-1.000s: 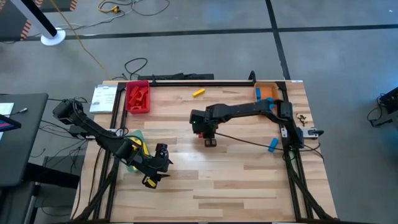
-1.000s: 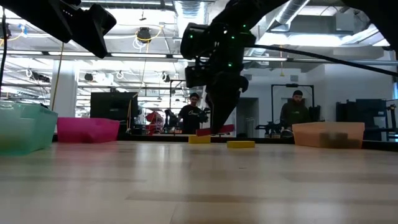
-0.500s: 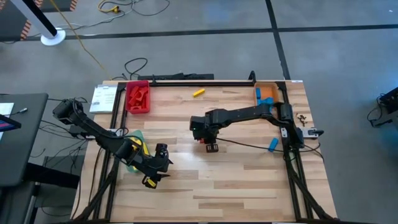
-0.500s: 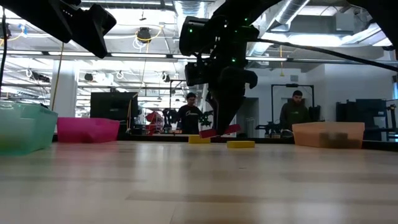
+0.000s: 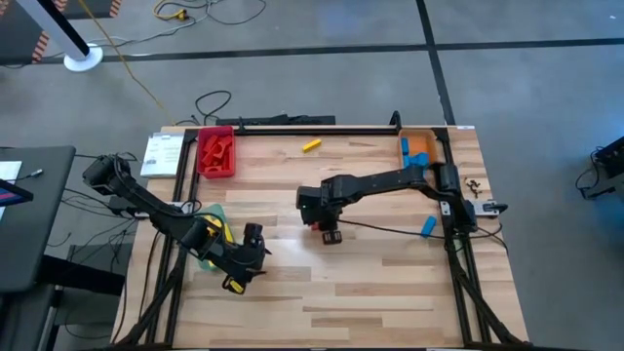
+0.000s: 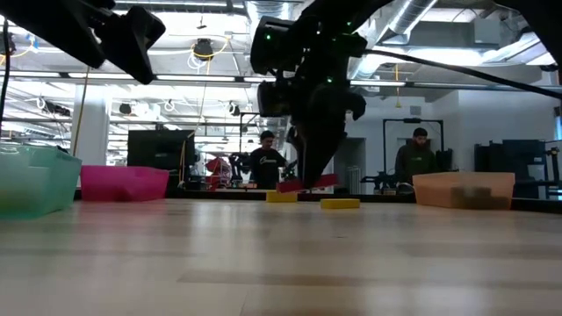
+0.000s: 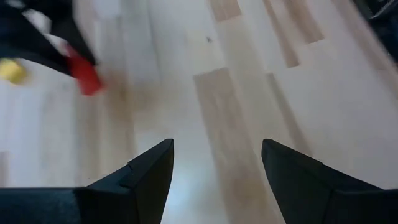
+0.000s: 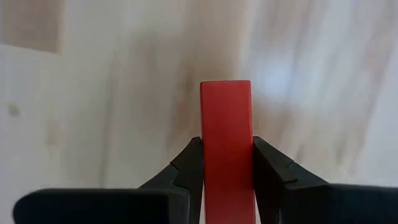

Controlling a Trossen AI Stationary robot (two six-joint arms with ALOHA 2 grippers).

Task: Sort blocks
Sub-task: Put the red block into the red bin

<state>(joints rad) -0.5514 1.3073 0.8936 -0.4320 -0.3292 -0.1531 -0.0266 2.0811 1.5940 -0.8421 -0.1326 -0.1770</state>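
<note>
Behind the counter (image 5: 370,273) stands a big open hall with bright ceiling lights, and two persons (image 6: 266,162) are far back there near dark screens. On the wooden counter, the right gripper (image 5: 330,231) is stretched out to the middle, a little toward the near side. Its fingers (image 8: 272,168) are closed on a red block (image 8: 227,140), which sticks out forward between them; from the level camera the block hangs slightly above the wood, a bit tilted. The left gripper (image 5: 244,273) waits at the near left part of the counter with its fingers (image 7: 149,174) apart and nothing between them.

At the far left corner sits a red tray (image 5: 216,153) with several red blocks (image 5: 214,148) inside. At the far right corner is an orange tray (image 5: 417,144) with blue blocks (image 5: 417,156) in it. A green tray (image 5: 216,216) is at the left, mostly hidden by the left arm. One yellow block (image 5: 311,145) lies loose on the far part of the counter, between the red and orange trays. One blue block (image 5: 428,226) lies at the right side, close to the frame of the right arm. A white paper (image 5: 161,154) lies just left of the red tray
</note>
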